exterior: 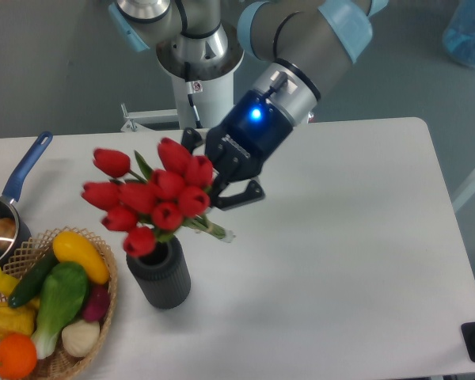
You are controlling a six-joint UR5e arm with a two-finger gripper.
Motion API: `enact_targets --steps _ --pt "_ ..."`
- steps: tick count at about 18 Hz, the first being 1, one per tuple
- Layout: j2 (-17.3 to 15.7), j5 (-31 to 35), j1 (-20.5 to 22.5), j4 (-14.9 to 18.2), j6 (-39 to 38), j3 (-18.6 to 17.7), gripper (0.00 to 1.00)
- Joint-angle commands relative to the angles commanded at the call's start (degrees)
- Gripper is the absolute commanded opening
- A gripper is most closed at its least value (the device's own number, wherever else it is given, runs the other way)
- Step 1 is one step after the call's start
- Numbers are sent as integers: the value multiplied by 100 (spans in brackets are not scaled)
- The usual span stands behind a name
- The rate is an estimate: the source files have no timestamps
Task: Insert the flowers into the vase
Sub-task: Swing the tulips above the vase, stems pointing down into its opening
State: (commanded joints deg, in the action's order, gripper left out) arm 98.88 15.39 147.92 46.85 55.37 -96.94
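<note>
Camera: flowers [152,196] clamped in gripper [220,180], over vase [159,275].

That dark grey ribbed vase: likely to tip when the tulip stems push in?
Possibly. The dark grey ribbed cylindrical vase stands upright and unsupported on the white table, so a sideways push might tilt it. The red tulip bunch hangs tilted over its mouth, probably top-heavy. The ribbed sides may resist sliding.

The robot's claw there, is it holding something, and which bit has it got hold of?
Yes. The gripper holds the flowers, gripped on the stems just behind the red blooms, above the vase.
</note>
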Motion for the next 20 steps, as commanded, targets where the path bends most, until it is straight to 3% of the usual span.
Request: enact_targets --steps 15,20 --pt "8 -264 -351 -44 -70 -106 21" --pt "236 -581 -387 -53 -53 -141 21"
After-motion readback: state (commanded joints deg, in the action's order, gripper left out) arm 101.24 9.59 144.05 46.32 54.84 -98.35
